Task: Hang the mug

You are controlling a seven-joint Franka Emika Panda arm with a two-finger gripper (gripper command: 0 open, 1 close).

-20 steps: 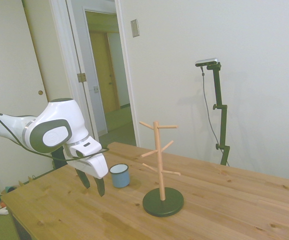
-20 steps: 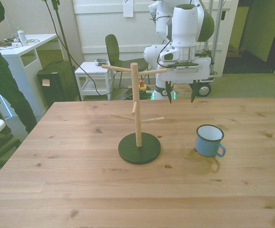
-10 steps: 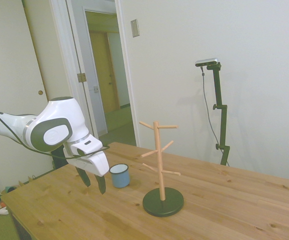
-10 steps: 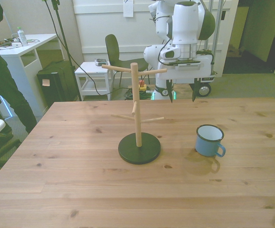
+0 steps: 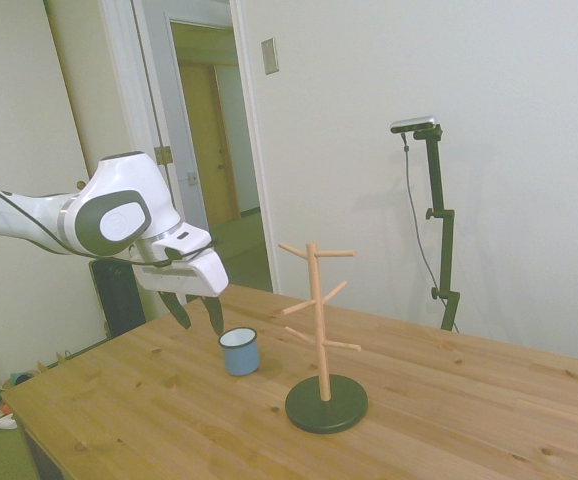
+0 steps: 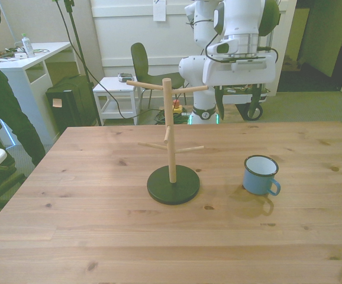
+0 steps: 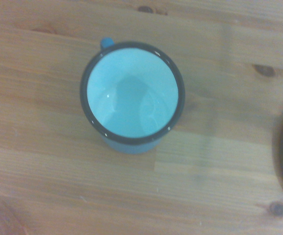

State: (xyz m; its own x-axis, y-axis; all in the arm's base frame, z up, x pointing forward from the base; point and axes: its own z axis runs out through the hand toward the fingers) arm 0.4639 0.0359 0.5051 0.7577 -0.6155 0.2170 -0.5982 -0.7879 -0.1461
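All views show mug interior | side: gripper spread wide, up left of mug | untouched

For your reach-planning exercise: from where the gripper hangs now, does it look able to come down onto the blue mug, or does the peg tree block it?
Probably yes. The gripper, fingers apart, hangs higher up on the robot's side of the mug, which stands upright with nothing over it. The wooden peg tree stands apart to one side.

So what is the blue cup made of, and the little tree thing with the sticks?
The mug looks like enamelled metal: glossy light-blue skin, thin wall, dark rim, though glazed ceramic is possible. The peg tree looks like pale bare wood, matt with no shine. Its round base is dark and matt, perhaps painted wood or metal.
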